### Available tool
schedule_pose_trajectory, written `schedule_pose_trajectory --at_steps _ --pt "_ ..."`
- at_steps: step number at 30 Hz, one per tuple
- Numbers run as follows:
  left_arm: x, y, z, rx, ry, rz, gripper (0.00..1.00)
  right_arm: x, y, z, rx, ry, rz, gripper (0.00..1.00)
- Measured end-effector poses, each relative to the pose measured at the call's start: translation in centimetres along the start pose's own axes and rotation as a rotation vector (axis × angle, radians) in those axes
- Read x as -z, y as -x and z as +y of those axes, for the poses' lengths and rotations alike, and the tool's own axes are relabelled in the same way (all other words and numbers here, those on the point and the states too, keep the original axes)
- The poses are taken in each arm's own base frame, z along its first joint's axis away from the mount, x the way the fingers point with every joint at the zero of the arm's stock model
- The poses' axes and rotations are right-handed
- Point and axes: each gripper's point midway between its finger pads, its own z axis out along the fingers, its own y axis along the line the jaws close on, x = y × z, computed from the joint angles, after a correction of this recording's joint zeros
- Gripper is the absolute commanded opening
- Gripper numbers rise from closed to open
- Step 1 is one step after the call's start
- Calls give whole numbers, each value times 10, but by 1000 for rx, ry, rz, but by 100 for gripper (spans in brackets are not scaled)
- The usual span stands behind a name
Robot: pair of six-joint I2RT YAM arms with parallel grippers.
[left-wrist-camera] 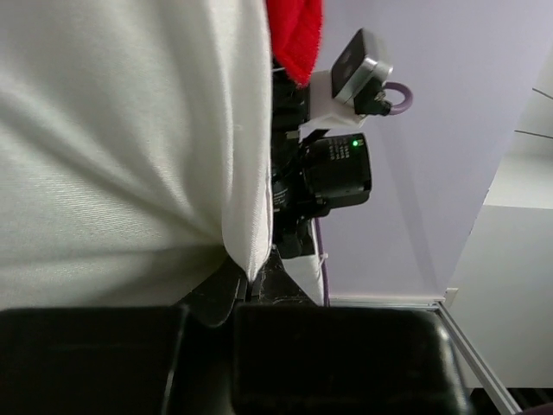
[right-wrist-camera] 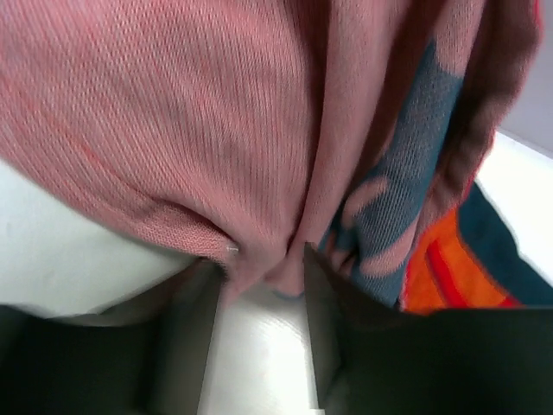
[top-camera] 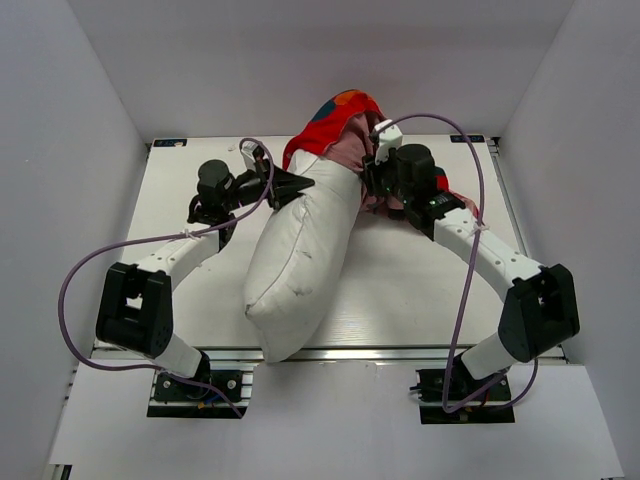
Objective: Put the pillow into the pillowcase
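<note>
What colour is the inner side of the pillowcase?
The pillowcase inside is dull pink with dark teal marks; right wrist view.

Your pillow [top-camera: 300,240] is soft white cloth, finely woven, matt with a faint sheen and small dimples. The pillowcase [top-camera: 335,115] is a coarser, rougher knit, dull pink inside and bright red outside. The table [top-camera: 400,290] looks smooth matt white, with a ribbed metal rail [top-camera: 400,352] along its near edge.
</note>
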Motion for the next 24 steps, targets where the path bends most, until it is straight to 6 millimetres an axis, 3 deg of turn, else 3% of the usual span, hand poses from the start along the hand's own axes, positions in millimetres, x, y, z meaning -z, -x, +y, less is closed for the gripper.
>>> schedule_pose_trajectory --at_steps 7,12,16,21,24 --pt "7 0 14 24 13 -10 0 -21 -1 9 17 57 -13 3" --pt "12 5 15 17 5 -25 0 -15 6 24 29 141 -32 0" --pt "15 8 17 13 5 -32 0 16 26 61 63 274 -65 0" --pt "11 17 20 -14 16 -5 0 70 71 120 88 458 -150 0" --pt "3 28 26 -27 30 6 0 83 108 126 58 484 -197 0"
